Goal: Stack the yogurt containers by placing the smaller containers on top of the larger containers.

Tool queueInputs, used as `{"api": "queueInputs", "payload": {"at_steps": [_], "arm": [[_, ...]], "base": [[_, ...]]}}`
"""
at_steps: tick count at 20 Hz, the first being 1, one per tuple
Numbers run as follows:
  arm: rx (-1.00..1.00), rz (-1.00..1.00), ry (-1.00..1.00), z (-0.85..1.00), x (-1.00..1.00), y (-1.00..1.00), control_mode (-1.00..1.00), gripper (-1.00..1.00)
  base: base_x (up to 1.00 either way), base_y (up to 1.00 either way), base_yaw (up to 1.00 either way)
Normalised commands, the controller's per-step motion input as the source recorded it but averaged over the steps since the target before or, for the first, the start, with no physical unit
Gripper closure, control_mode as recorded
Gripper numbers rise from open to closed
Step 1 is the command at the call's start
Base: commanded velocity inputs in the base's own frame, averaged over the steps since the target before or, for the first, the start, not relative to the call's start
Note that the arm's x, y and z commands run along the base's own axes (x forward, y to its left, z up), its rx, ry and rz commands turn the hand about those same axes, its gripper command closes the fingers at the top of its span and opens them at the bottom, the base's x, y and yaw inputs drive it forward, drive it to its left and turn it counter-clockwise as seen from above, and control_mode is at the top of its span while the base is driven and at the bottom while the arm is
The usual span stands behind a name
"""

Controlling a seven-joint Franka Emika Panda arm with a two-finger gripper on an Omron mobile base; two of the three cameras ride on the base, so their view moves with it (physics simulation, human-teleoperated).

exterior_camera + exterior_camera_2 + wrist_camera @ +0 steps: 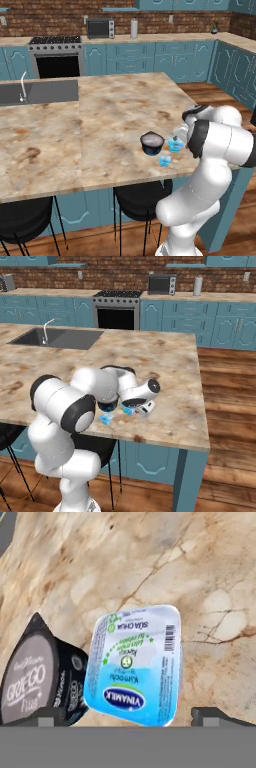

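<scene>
Gripper [127, 716]: jaws spread wide, nothing between them held; the two dark fingertips [212, 716] rise at the bottom of the hand view, one on each side of a blue cup. In the right base view the hand [141, 404] hangs low over the near part of the counter.

Blue yogurt cup, first [134, 664]: directly ahead of the gripper, between the lines of its two fingertips, whitish printed lid facing the camera. Whether the fingers touch it cannot be told. In the left base view it [175, 144] sits just beside the arm's wrist.

Dark tub [42, 679]: to the left of the gripper in the hand view, just beside the first cup, pale grey lid on top. In the left base view the tub [151, 143] stands upright on the counter, left of the cup.

Blue yogurt cup, second [164, 160]: on the counter, nearer the front edge than the tub, apart from the gripper; also seen beneath the forearm in the right base view [106, 419].

Counter [100, 125]: marbled beige stone, carrying all three containers.
</scene>
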Motion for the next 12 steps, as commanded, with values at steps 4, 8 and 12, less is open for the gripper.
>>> {"api": "queueInputs", "payload": {"at_steps": [4,8,12], "arm": [[0.06,0.0,0.0,-0.16,0.22,0.0,-1.0,-1.0],[0.04,0.0,0.0,-0.24,0.15,-0.01,-1.0,-1.0],[0.04,0.0,0.0,-0.25,0.16,0.0,-1.0,-1.0]], "base": [[0.0,0.0,0.0],[0.0,0.0,0.0],[0.0,0.0,0.0]]}}
